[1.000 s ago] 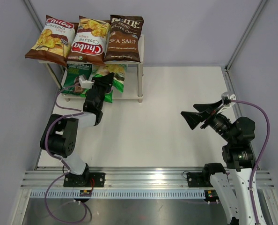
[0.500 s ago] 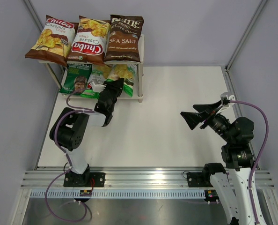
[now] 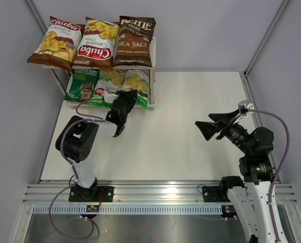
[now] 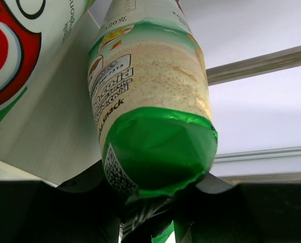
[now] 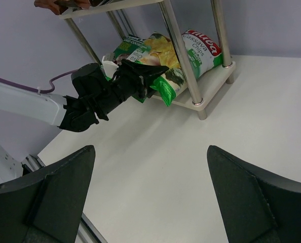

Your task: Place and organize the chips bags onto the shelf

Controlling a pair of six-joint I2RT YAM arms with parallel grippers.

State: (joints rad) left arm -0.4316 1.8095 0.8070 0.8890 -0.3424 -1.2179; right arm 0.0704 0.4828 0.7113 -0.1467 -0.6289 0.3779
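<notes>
White table, two-tier shelf standing at its far left corner, metal rail along near edge

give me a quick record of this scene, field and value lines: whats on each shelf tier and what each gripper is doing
top tier of shelf: left brown Chuba bag, middle brown Chuba bag, Kettle Sea Salt bag, side by side
lower tier: face bag at left, middle green Chuba bag, right green bag
left gripper: shut on the right green bag's near end
right gripper: open, empty, over the table
bags off the shelf: none visible
</notes>
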